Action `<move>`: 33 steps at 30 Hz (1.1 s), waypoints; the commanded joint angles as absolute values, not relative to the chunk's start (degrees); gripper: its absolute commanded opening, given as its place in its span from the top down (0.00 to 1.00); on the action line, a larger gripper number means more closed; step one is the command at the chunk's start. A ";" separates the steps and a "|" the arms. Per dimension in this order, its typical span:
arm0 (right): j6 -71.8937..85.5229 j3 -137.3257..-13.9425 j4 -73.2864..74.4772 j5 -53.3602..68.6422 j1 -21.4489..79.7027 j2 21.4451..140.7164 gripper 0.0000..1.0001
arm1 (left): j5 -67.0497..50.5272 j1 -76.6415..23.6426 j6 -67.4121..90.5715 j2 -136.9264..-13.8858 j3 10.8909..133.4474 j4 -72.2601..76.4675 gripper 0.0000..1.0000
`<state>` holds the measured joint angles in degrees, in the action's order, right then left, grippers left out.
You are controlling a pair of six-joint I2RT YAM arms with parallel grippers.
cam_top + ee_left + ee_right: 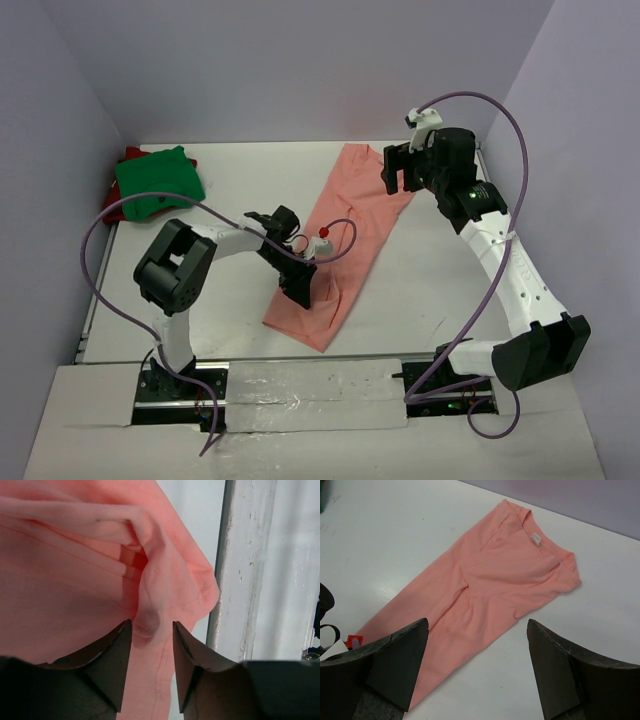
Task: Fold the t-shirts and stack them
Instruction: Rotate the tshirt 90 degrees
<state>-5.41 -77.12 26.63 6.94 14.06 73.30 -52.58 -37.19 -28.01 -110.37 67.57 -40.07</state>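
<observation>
Pink shirt (365,200) lies folded in a strip from 1 to 7 o'clock, with bare table (230,180) on both sides. Left gripper (151,625) stands half-open, closing, over its near end. Right gripper (477,625) gapes empty above the collar end.

A white bench (250,175) fills the middle of the top view, its surface smooth and a little shiny under soft, even light. Pale lilac walls close it in: a back wall (300,60) at the top, a left wall (45,220) and a right wall (600,230). A white board (90,420) covers the lower edge.
</observation>
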 commanded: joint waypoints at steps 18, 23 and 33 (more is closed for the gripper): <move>-5.27 -77.61 25.40 6.77 12.22 70.23 0.15 | -54.94 -40.34 -31.11 -112.33 69.44 -47.02 1.00; -4.92 -77.34 25.40 7.38 12.04 70.40 0.15 | -52.74 -40.34 -28.66 -108.12 67.94 -46.58 1.00; -5.01 -77.60 26.01 8.44 12.04 71.19 0.15 | -52.12 -39.73 -27.60 -103.36 66.89 -52.03 1.00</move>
<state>-5.39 -77.12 26.65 7.60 12.43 72.12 -51.75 -39.97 -28.01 -105.93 67.46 -48.69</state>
